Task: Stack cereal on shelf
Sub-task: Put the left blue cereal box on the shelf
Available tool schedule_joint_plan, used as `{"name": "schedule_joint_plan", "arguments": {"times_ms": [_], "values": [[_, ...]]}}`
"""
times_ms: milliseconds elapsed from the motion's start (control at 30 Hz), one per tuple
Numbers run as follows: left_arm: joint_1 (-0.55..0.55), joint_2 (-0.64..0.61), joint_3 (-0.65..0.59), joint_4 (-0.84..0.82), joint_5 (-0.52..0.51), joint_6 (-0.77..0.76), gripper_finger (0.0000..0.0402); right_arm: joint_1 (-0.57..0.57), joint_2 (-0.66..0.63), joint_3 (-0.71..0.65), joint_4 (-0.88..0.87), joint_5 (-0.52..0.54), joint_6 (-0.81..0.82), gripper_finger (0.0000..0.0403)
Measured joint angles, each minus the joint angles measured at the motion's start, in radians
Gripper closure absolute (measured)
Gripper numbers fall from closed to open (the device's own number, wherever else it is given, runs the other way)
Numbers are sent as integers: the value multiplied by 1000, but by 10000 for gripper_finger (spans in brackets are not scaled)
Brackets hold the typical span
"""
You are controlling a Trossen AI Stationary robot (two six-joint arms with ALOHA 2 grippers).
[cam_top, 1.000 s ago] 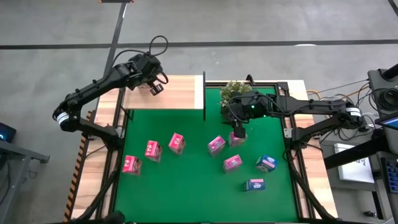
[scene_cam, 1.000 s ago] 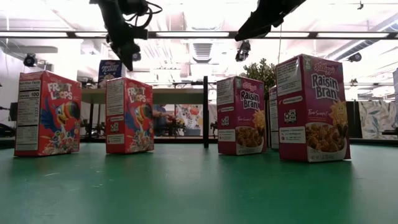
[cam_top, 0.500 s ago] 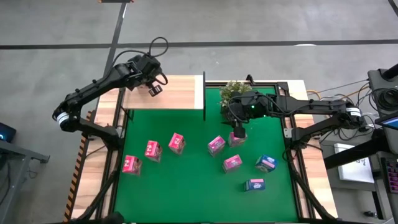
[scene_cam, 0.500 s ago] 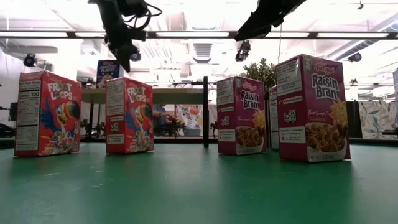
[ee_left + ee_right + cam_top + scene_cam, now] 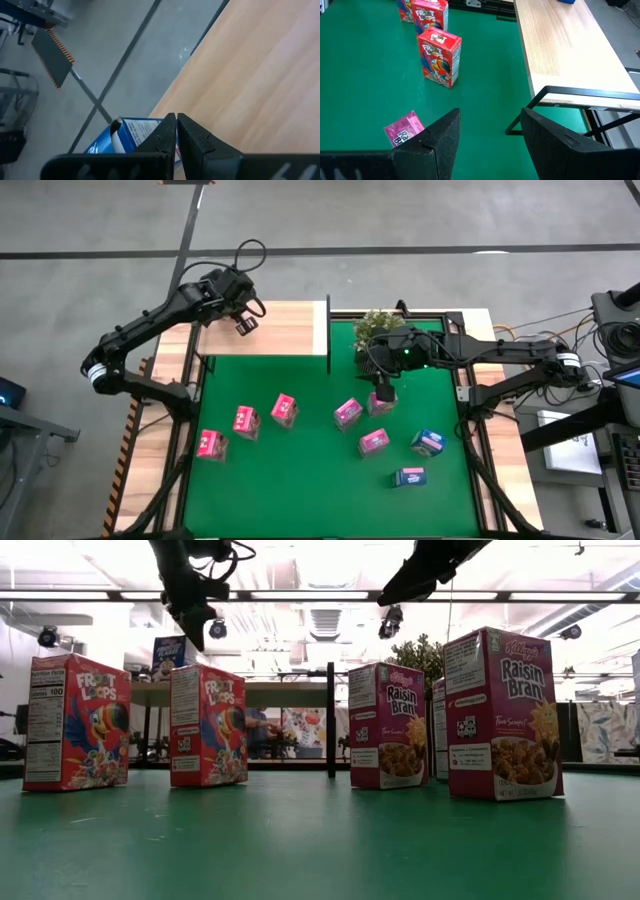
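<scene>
The pale wood shelf (image 5: 270, 330) sits at the table's far left, with a black upright (image 5: 328, 330) at its right end. My left gripper (image 5: 243, 322) hovers over the board, shut (image 5: 176, 131). A blue cereal box (image 5: 127, 139) stands on the shelf right beside its fingers and also shows in the low view (image 5: 168, 653). My right gripper (image 5: 383, 392) hangs open over the green mat. A pink box (image 5: 402, 131) lies just by one of its fingers. Several pink boxes (image 5: 246, 421) and two blue ones (image 5: 428, 442) stand on the mat. My left gripper's shut fingers (image 5: 192, 140) are beside the blue box's top corner (image 5: 150, 131), coming from above at a slant. Whether they touch it I cannot tell, because the fingers hide that spot.
A potted green plant (image 5: 375, 325) stands on the mat's far edge, close behind my right arm. Red boxes (image 5: 440, 57) stand upright on the mat's left half. The black frame (image 5: 580, 92) borders the mat by the shelf. The shelf board's right part (image 5: 300, 330) is bare.
My left gripper has drifted slightly toward the table's left, staying shut. My right arm and the boxes on the mat have kept still.
</scene>
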Motion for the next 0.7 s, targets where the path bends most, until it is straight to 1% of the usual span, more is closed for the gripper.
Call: {"name": "schedule_joint_plan", "arguments": {"times_ms": [67,133,167,267,300,333,367,400,500,533,600,700], "values": [[-9,-14,1,-10,12,1,402,0,0,0,0,0,7,207],[-22,-33,1,-49,54,18,402,0,0,0,0,0,8,207],[-28,-44,1,-79,98,23,402,0,0,0,0,0,8,207],[-36,-79,1,-163,287,9,402,0,0,-3,0,0,22,207],[-36,-88,0,-182,329,-7,402,0,0,-4,0,0,24,207],[-36,-98,-7,-185,342,-15,402,0,0,-4,0,0,26,207],[-36,-106,-20,-183,332,-19,402,0,0,-5,0,0,26,207],[-34,-112,-35,-179,297,-18,402,0,0,-5,0,0,25,207],[-30,-119,-85,-164,125,5,402,0,0,-6,0,0,23,207],[-28,-119,-100,-157,84,9,402,0,0,-6,0,0,23,207],[-17,-119,-129,-108,55,20,402,0,0,-6,0,0,25,207],[3,-119,-167,-31,55,46,402,0,0,-6,0,0,35,207]]}}
